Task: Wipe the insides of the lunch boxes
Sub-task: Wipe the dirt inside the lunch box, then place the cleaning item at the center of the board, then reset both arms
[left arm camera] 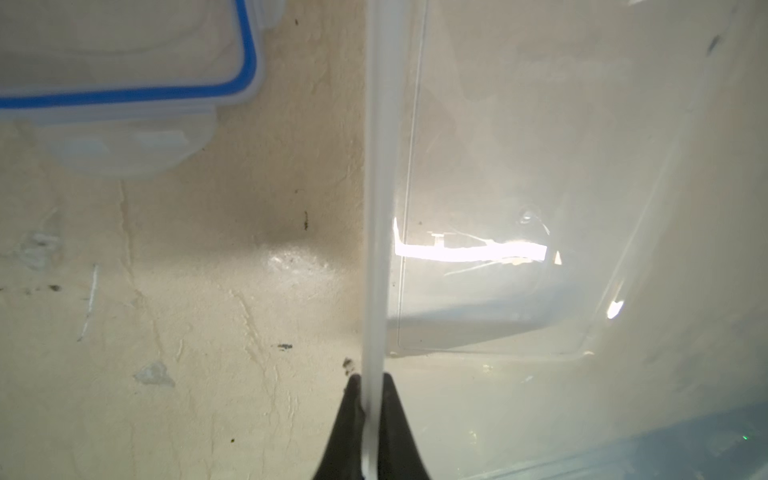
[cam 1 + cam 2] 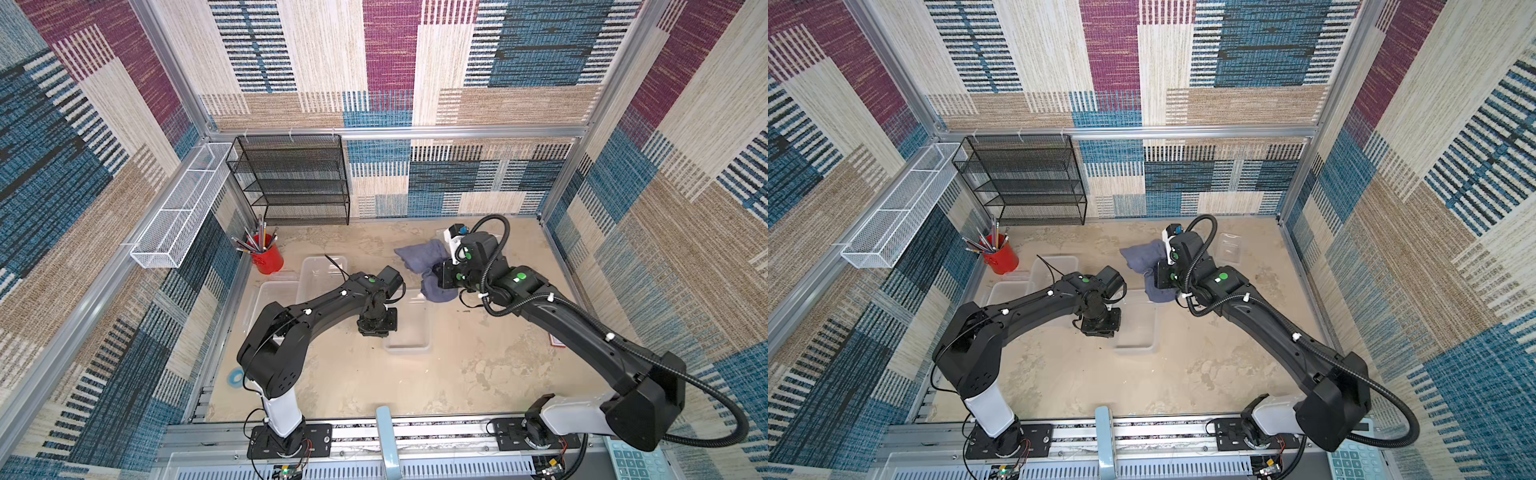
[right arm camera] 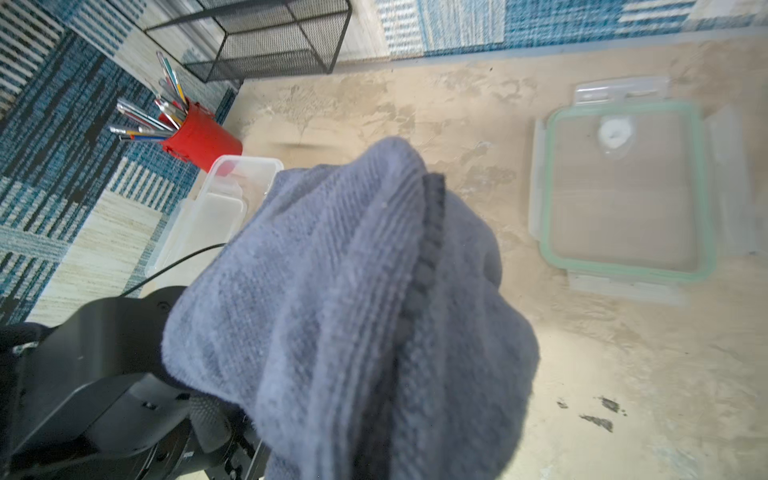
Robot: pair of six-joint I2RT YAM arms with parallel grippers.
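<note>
My left gripper (image 1: 370, 384) pinched the wall of the lunch box (image 2: 409, 336) at mid-table; the right gripper (image 2: 439, 277) clutched the cloth (image 3: 353, 291) by its middle. I feared a hard wipe would wrench that wall free.

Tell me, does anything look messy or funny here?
Only small things: dark smudges dirty the table in the right wrist view, near the green-rimmed lid lying alone, away from the lunch boxes. Nothing looks spilled or broken.
</note>
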